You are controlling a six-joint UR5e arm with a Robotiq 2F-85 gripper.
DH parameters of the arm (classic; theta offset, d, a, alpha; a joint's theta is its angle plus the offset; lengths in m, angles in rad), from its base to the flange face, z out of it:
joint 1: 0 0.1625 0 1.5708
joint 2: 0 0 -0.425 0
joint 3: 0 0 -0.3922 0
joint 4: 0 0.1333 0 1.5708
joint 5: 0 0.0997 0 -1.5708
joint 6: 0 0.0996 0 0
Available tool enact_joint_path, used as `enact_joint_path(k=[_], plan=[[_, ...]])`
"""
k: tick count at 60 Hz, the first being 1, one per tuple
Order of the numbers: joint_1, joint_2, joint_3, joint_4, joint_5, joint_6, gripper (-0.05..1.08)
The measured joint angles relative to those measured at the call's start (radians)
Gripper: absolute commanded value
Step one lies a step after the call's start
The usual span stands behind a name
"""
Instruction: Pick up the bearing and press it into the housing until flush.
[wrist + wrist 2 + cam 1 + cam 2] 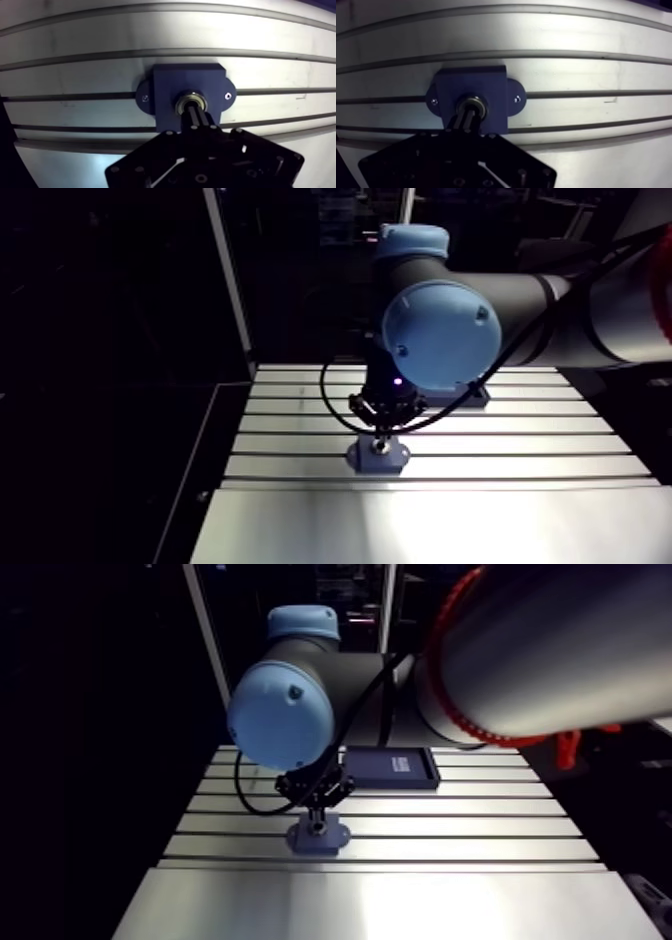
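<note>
Wrist view, nearest: my gripper [193,112], its two dark fingers [200,122] drawn together into one narrow column with nothing pinched between them, and its tips reaching into the hole at the middle of the bearing [189,98]. The bearing, a bright steel ring, sits in the round bore at the middle of the blue housing [170,82]; whether it lies flush with the housing's face I cannot tell. The housing is a square block with a rounded ear on each side. Only this view resolves the small fastener [228,96] in one ear and its twin [145,98] in the other. The housing rests flat on the slotted table [75,70], straddling one slot. Arm view: the same housing appears small under my wrist, near the table's front slots, and a tiny violet light [397,380] glows on the wrist. Farther back, the right eye shows a dark tray [365,769] lying flat, well apart from the housing and nearly whole. It bears a pale label [400,764] too small to read. In the left eye my light-blue joint cap [440,328] hides all but one corner of that tray.
</note>
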Motion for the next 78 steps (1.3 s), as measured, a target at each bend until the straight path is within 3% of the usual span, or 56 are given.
enact_joint_path(k=[78], plan=[[0.002,0.026,0.006,-0.035,-0.001,-0.003,1.07]])
